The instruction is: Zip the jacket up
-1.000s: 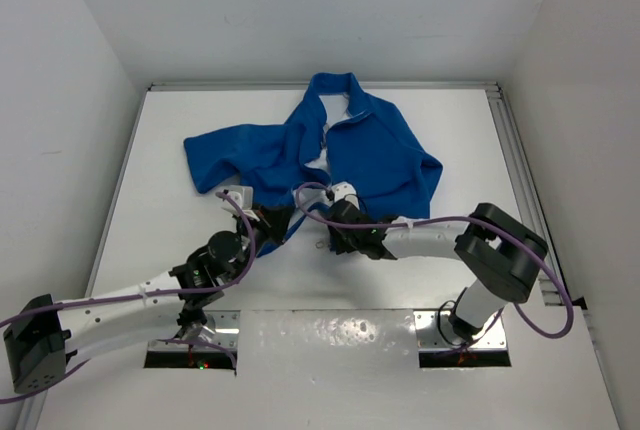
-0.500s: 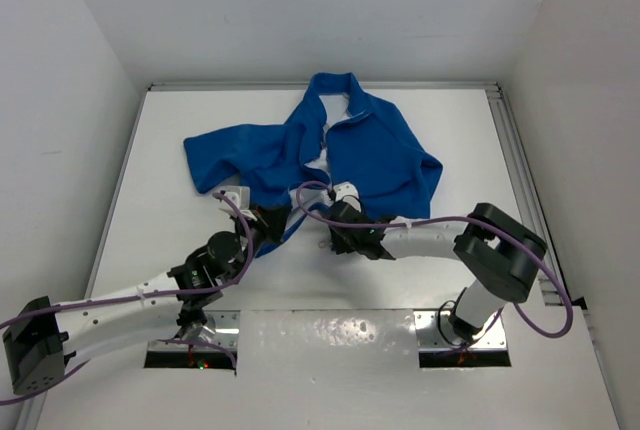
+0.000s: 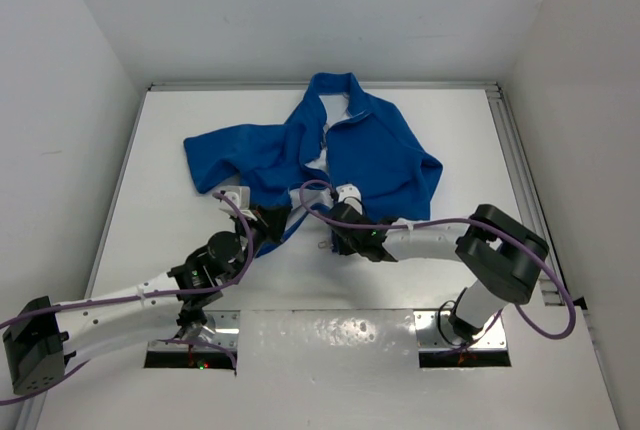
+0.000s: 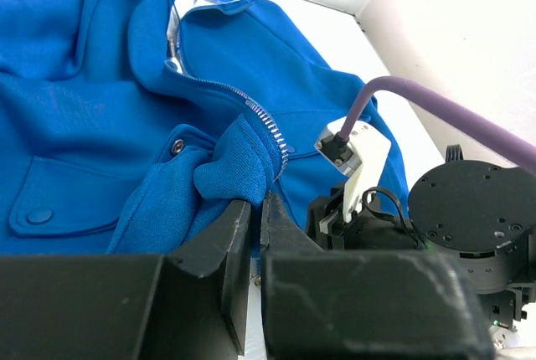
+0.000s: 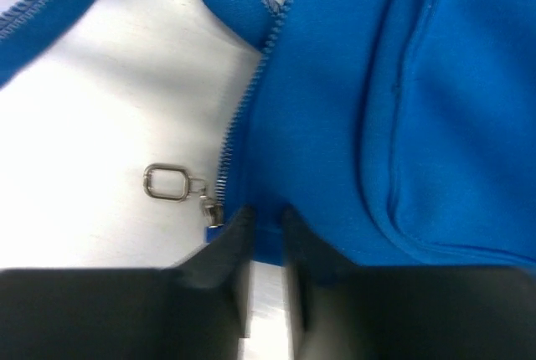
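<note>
The royal-blue jacket (image 3: pixel 375 150) lies open on the white table, collar at the far side. Its front is fully unzipped, with silver zipper teeth (image 4: pixel 270 123) running down one edge. My left gripper (image 3: pixel 272 218) is shut on a fold of the left front panel near the zipper's lower end (image 4: pixel 258 203). My right gripper (image 3: pixel 336 230) pinches the bottom hem of the right front panel (image 5: pixel 266 213). Just left of its fingers sits the zipper slider (image 5: pixel 213 209), with its silver pull ring (image 5: pixel 167 182) lying on the table. In the left wrist view the right gripper's body stands close by on the right.
Purple cables (image 3: pixel 300 195) loop over both wrists between the grippers. A sleeve (image 3: pixel 215 155) spreads to the left. White walls enclose the table, with a rail (image 3: pixel 515 160) along the right edge. A snap pocket (image 4: pixel 50 205) shows on the left panel.
The right gripper's jaws have narrowed onto the hem beside the slider. Its wrist shifted slightly. The left arm and the jacket have stayed put.
</note>
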### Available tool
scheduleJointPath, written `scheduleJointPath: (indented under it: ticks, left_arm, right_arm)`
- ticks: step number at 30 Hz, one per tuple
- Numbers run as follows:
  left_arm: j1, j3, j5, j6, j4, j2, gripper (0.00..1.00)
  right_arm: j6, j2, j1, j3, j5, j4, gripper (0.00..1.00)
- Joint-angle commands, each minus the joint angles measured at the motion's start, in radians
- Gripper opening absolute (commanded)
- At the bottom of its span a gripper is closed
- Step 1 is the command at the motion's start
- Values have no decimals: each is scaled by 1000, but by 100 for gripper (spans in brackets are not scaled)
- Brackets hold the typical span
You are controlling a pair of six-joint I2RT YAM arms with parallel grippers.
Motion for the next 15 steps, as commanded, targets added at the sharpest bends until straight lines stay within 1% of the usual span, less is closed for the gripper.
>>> scheduleJointPath:
  ticks: [1, 4, 7, 8, 10, 11, 12, 13, 14, 15]
  left_arm:
    - [1, 22, -8, 0, 14, -8, 0]
    - [1, 10, 0, 5, 39, -19, 0]
    - [3, 22, 3, 0, 20, -7, 0]
    - [1, 21, 7, 0, 23, -8, 0]
    - [1, 13, 10, 3, 42, -5, 0]
    - [3, 16, 4, 2, 43, 1, 0]
    - [3, 21, 6, 0, 29, 5, 0]
    - [1, 24, 13, 0, 26, 7, 0]
    - [1, 21, 17, -1, 29, 6, 0]
    - [1, 18, 17, 2, 42, 4, 0]
  right_arm:
    - [22, 0, 4, -42, 12, -39, 13]
    - [25, -6, 6, -43, 18, -48, 7]
    - [25, -20, 6, -48, 6, -36, 4]
    - [21, -23, 6, -49, 7, -34, 0]
    - [21, -38, 4, -48, 4, -36, 0]
    - [22, -46, 4, -46, 3, -36, 2]
    - [21, -70, 4, -45, 3, -34, 7]
    - [18, -85, 6, -42, -2, -36, 24]
    - [13, -101, 4, -42, 0, -39, 29]
    - [10, -133, 4, -37, 4, -45, 31]
